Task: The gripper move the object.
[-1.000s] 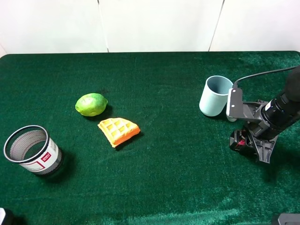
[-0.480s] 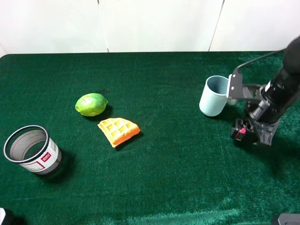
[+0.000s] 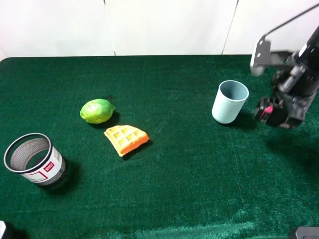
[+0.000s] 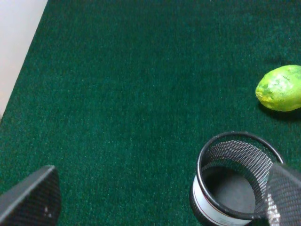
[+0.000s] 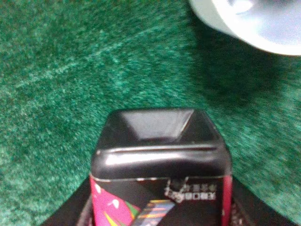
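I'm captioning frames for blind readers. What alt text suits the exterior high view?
The right gripper holds a small black box with pink graphics just right of an upright pale blue cup on a green table. Farther left lie a lime and an orange waffle piece, with a wire mesh cup near the left edge.

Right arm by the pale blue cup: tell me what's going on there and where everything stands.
The right gripper is shut on the small black rectangular box with pink and white graphics, holding it beside the pale blue cup. The box looks raised off the green cloth, since the shadow falls apart from it. The left gripper hangs open, holding nothing, near the black wire mesh cup. The green lime and the orange waffle piece lie untouched on the cloth.
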Controlling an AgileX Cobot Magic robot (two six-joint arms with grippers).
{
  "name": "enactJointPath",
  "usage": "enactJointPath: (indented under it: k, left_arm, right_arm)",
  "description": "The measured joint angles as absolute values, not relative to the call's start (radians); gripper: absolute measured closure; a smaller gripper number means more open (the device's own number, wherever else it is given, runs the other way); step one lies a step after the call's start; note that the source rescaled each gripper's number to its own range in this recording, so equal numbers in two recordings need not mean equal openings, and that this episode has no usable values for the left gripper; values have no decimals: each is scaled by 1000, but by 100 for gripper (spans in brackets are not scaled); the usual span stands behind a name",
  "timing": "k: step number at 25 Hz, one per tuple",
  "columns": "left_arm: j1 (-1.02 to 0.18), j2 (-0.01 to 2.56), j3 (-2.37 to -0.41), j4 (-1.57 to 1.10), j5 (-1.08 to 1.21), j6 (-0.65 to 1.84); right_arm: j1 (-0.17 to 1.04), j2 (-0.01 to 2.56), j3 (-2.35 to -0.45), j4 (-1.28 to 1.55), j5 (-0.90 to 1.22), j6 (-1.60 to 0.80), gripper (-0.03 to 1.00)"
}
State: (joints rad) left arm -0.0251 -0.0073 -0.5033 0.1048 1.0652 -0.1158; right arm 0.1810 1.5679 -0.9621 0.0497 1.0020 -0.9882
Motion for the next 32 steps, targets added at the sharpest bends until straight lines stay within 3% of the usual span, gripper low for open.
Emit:
enactJointPath:
  k: [7,15,32]
  left_arm:
    - [-25,-7,-503,105,1065,-116]
    - [-25,-7,-503,105,1065,-116]
    - [-25,-7,-503,105,1065,-116]
  right_arm:
    - [199,1562,-1155,36,1151,-909,97]
    - [314,1589,-1334,28,1168,-850,97]
    - [529,1987,-1738,33,1186,-777,97]
